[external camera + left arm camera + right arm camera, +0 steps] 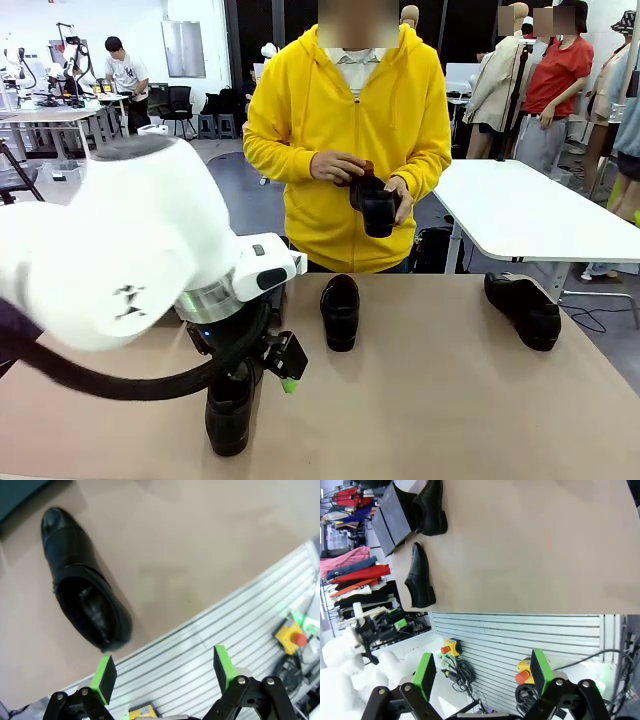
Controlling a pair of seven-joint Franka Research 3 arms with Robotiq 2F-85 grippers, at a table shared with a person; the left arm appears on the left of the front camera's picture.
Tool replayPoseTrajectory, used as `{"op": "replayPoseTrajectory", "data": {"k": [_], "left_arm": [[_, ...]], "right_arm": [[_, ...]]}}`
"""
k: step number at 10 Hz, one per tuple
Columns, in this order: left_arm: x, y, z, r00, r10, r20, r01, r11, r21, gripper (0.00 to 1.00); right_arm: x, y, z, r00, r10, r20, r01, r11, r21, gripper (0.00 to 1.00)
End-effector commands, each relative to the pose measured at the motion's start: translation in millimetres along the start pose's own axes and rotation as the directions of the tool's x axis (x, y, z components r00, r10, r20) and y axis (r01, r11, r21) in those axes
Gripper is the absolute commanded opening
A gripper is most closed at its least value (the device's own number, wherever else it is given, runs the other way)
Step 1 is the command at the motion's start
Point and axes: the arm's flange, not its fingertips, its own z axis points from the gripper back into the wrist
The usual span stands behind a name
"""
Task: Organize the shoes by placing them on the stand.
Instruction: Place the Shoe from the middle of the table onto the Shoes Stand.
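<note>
One glossy black shoe lies near the table's front edge. My left gripper hangs open just beside and above it, with nothing between its green pads. A second shoe lies mid-table, right by the dark stand; I cannot tell whether it touches the stand. Another shoe lies at the far right. The person in a yellow hoodie holds a further shoe in both hands above the table's far edge. My right gripper is open and empty, off the near edge.
A ribbed metal panel runs along the table's near edge, with yellow boxes carrying red buttons and cables on it. A white table stands behind at the right. The tan tabletop is bare between the shoes.
</note>
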Motion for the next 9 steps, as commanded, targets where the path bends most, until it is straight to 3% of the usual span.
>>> {"op": "replayPoseTrajectory", "data": {"k": [1,6,9], "left_arm": [[34.7,3.6,-26.7,0.997,0.077,-0.015,-0.076,0.996,0.051,1.00],[59.9,25.0,-103.7,0.974,0.131,-0.183,-0.123,0.991,0.054,1.00],[62.4,28.9,-120.8,0.956,0.206,-0.210,-0.187,0.977,0.107,1.00]], "right_arm": [[-1.1,-1.9,3.2,1.000,0.014,-0.008,-0.014,1.000,-0.016,1.00],[-1.1,-1.9,3.2,1.000,0.014,-0.008,-0.014,1.000,-0.016,1.00],[-1.1,-1.9,3.2,1.000,0.014,-0.008,-0.014,1.000,-0.016,1.00]]}}
